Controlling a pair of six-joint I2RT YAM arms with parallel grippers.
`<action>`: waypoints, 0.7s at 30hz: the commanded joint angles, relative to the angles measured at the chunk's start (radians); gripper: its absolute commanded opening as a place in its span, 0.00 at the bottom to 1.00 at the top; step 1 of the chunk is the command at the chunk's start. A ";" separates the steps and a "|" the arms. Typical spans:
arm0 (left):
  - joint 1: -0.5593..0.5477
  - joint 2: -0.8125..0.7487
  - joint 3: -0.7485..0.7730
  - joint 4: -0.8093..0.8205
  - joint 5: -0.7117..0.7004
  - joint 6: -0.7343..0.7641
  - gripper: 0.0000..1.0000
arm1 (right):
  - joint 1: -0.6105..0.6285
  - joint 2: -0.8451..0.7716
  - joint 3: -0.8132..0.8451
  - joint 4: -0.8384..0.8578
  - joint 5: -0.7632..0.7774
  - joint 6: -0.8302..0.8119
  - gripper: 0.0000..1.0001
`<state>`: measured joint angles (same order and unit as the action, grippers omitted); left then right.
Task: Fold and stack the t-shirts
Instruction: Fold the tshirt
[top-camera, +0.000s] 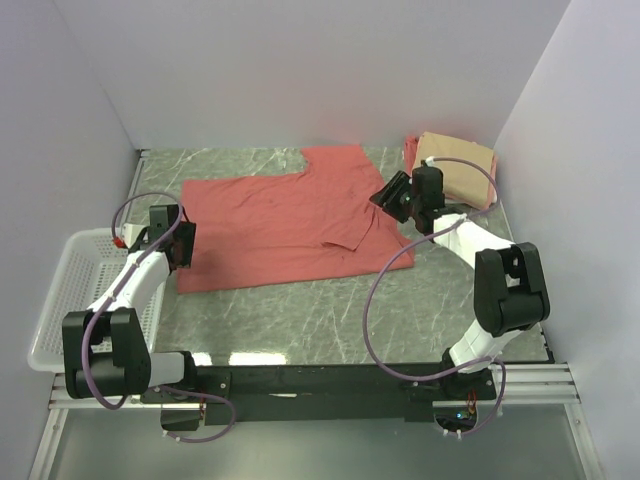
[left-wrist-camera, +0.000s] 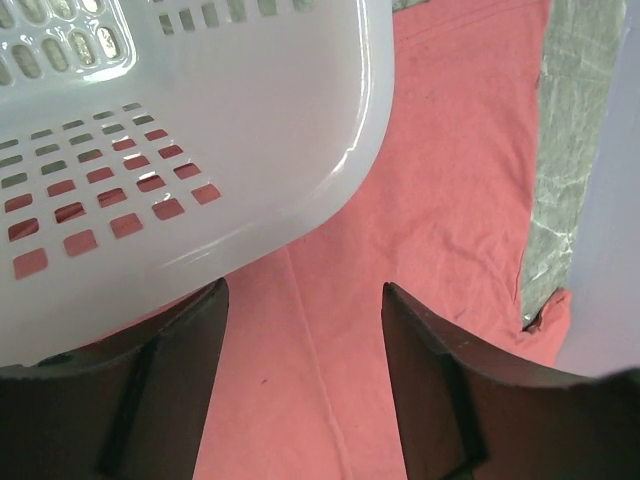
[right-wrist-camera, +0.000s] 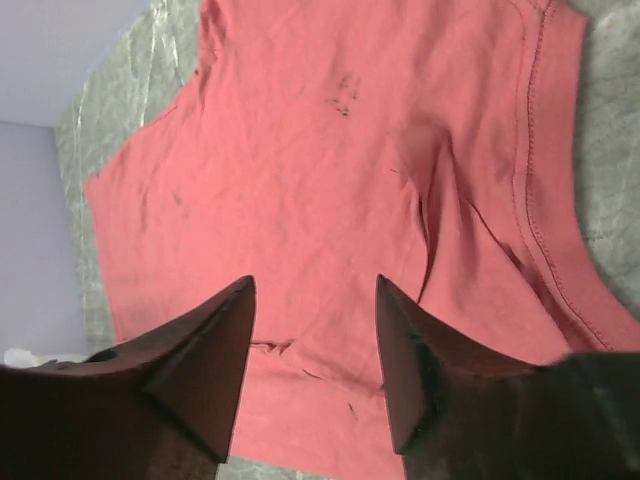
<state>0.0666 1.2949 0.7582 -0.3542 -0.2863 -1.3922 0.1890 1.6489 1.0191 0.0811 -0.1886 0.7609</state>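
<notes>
Position of red t-shirt (top-camera: 290, 225): spread flat on desk (top-camera: 330, 320), filling the middle from left edge toward right. One short sleeve pointing at the back wall. Fold of cloth lapped over the body near the front right corner. Light wrinkles across the surface. A few small dark specks on the cloth in the right wrist view, plus a stitched hem along one edge.

Position of folded t-shirts: back right corner of desk. Tan t-shirt (top-camera: 458, 165) on top, pink t-shirt (top-camera: 410, 152) beneath it with only a strip of its edge showing. Stack close to the right end of the red t-shirt. Contact between them: cannot tell, hidden by the right arm.

Position of white basket (top-camera: 70, 290): at the left edge of desk, beside the left arm. Slotted floor and smooth rounded rim. Red cloth visible through the slots in the left wrist view.

State of left gripper (left-wrist-camera: 303, 300): jaws wide apart, nothing between them. Location: over the left edge of the red t-shirt, just beside the basket rim. Contact of fingertips with cloth: cannot tell.

State of right gripper (right-wrist-camera: 312, 290): jaws parted, nothing grasped. Location: over the right end of the red t-shirt, with plain red cloth in the gap. Contact with cloth: cannot tell.
</notes>
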 joint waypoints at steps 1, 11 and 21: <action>0.035 0.061 -0.048 -0.144 -0.149 0.058 0.70 | -0.006 0.005 0.049 -0.012 -0.011 -0.031 0.61; -0.037 0.152 -0.002 -0.117 -0.126 0.079 0.63 | 0.061 -0.073 -0.065 -0.066 0.063 -0.034 0.61; -0.062 0.182 0.023 -0.108 -0.123 0.104 0.62 | 0.139 -0.054 -0.146 -0.026 0.080 -0.023 0.59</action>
<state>-0.0029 1.4750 0.7742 -0.4236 -0.3458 -1.3197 0.3214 1.6161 0.8726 0.0139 -0.1318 0.7418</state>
